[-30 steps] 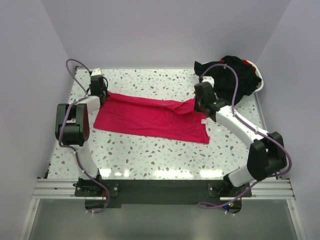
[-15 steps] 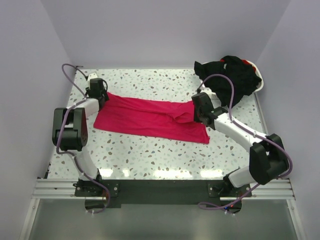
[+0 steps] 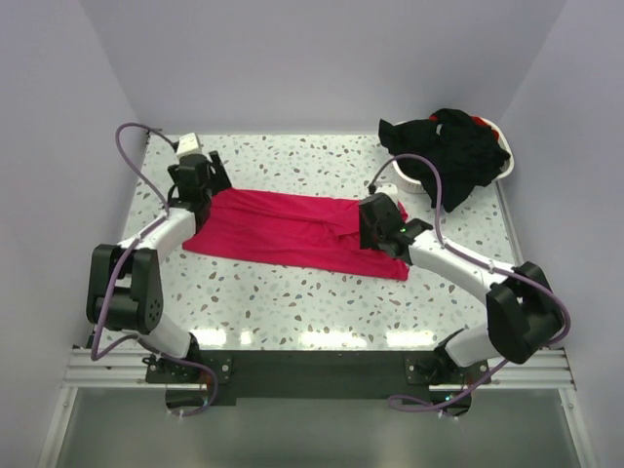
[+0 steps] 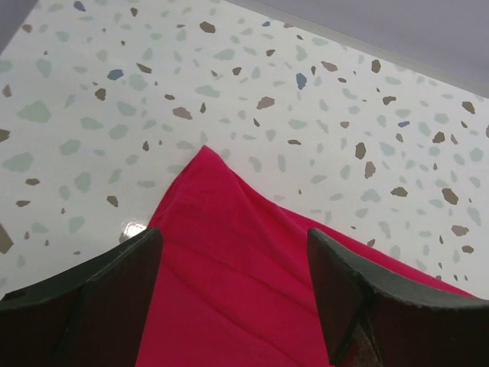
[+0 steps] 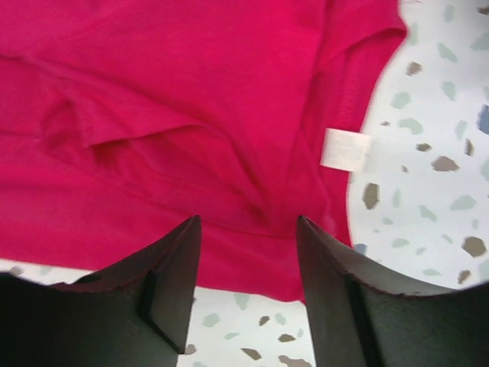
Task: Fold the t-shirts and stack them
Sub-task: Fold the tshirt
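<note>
Table (image 3: 292,302): is carrying the whole job, with the middle serving as folding ground and the far right corner as the waiting pile.
Red shirt (image 3: 292,229): is lying across the table's middle as a long band running from left to right. Judging by the doubled layers, it is partly folded and not yet stacked.
Look of the shirt: is showing a plain bright pinkish red and sitting mostly flat. Creases and a loose fold are bunching near the table's right-hand side.
Black shirts (image 3: 453,151): are waiting in a heap at the table's far right corner and spilling over the basket (image 3: 402,180), probably next in line.
Left gripper (image 4: 233,245): is hovering over the band's pointed corner toward the table's far left. Its jaws are standing wide apart and gripping nothing.
Right gripper (image 5: 248,225): is hovering over the band's other end, right of the table's middle. Its jaws are parted with only loose cloth below and nothing clamped.
Why both ends: each arm is covering one end, likely so the next fold can be lifted evenly.
Label (image 5: 345,149): is lying white at the hem, just off the fabric.
</note>
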You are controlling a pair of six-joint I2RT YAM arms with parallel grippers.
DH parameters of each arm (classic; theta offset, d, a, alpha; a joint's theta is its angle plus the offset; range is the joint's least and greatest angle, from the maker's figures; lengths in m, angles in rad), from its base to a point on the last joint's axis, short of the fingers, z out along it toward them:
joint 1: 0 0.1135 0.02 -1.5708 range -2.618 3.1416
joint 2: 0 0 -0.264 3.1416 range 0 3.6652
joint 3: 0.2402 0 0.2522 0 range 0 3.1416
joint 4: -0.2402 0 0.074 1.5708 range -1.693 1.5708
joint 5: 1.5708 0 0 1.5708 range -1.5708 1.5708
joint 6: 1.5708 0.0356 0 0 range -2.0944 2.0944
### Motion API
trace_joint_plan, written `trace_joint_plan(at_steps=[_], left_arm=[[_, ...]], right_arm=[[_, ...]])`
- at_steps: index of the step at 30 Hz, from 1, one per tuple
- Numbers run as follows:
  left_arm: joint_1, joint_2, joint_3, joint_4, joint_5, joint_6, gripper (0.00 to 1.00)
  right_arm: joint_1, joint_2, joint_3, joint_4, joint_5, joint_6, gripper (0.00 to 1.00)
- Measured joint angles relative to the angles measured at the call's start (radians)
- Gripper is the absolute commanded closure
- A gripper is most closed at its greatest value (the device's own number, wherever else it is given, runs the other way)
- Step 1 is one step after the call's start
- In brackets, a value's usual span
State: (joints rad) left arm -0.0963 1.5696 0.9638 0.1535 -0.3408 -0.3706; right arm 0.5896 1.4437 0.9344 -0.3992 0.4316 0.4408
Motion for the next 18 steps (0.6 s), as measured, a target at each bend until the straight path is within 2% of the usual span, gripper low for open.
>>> trace_joint_plan(at_steps=[7,13,18], left_arm=[[-0.002,0.061,-0.008,0.057,0.108,-0.002,0.17],[-0.002,0.084,-0.008,0.081,0.164,-0.005,0.16],[-0.002,0.088,-0.008,0.109,0.182,-0.005,0.16]], right_arm=[[0.045,0.054,0.009,0.137,-0.112,-0.003,0.57],[0.045,0.239,0.06,0.235,-0.195,0.002,0.6],[0.045,0.315,0.114,0.266,-0.223,0.005,0.61]])
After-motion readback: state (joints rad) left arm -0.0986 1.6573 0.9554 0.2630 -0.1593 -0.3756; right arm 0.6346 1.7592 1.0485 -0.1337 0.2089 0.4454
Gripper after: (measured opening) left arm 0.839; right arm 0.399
